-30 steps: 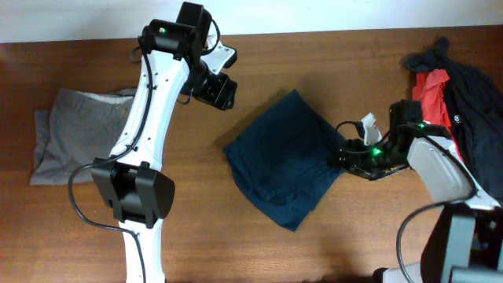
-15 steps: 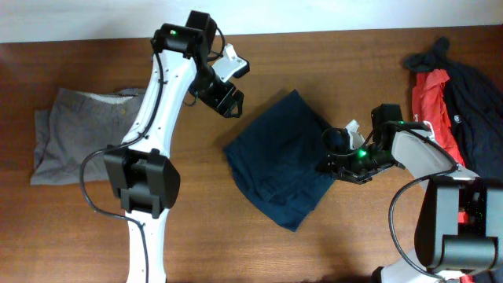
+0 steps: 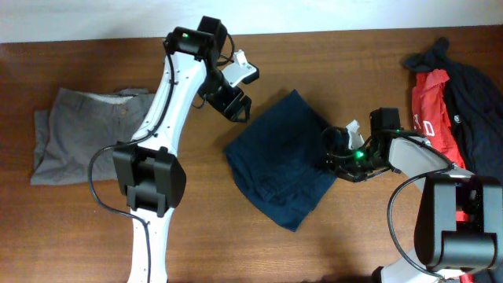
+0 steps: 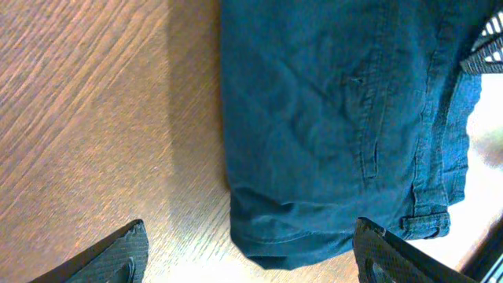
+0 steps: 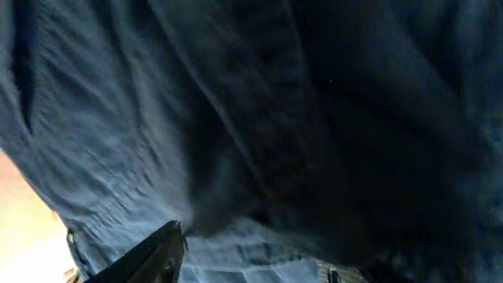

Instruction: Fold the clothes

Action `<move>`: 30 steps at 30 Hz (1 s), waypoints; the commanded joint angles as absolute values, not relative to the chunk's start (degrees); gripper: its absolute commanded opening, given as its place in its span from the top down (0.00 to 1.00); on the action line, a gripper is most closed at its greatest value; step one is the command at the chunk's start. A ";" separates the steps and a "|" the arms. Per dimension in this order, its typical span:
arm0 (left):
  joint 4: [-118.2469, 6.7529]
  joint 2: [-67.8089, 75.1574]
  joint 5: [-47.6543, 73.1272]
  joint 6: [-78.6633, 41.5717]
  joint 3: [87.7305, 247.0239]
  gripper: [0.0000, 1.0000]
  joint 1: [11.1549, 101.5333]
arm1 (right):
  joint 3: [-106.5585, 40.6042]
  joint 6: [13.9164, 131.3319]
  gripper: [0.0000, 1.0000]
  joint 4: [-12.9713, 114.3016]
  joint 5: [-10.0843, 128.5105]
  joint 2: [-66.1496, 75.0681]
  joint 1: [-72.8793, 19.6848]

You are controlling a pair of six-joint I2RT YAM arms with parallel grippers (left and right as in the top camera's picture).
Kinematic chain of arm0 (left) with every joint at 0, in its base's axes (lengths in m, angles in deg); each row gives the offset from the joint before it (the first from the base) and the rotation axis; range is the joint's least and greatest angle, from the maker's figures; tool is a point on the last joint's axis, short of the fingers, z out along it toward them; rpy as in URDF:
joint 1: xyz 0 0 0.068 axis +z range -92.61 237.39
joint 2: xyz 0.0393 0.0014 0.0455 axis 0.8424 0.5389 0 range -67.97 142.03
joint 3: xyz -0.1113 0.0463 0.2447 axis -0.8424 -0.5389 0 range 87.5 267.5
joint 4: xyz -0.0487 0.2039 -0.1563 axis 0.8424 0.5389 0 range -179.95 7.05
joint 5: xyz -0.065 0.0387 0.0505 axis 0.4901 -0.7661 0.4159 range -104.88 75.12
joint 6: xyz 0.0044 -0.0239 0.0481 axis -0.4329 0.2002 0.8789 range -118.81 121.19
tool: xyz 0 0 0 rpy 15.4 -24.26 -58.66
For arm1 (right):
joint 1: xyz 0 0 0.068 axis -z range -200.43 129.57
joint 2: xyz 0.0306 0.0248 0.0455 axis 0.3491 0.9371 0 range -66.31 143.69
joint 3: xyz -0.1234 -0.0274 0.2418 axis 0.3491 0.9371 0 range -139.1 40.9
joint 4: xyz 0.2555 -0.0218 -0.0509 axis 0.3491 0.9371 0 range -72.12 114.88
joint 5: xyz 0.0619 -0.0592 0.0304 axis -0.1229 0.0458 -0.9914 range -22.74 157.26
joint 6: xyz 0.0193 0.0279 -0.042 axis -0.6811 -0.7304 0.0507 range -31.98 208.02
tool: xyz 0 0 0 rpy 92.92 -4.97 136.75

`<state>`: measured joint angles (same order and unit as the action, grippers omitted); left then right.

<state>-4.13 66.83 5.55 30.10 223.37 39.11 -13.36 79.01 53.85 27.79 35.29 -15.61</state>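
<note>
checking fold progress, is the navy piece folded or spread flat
Folded: the navy piece lies as a compact four-sided block on the table, and the left wrist view shows stacked layers at its edge.

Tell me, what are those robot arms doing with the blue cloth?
Two robot arms are folding clothes. The right tool is down at the right edge of the blue garment in the middle. The left tool hangs open near its upper left edge, holding nothing. Grey shorts lie off to the left.
</note>
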 commanded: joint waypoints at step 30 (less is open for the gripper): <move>-4.15 67.46 6.77 31.30 224.36 0.17 37.93 | -12.97 66.15 0.94 36.25 36.27 35.64 -22.98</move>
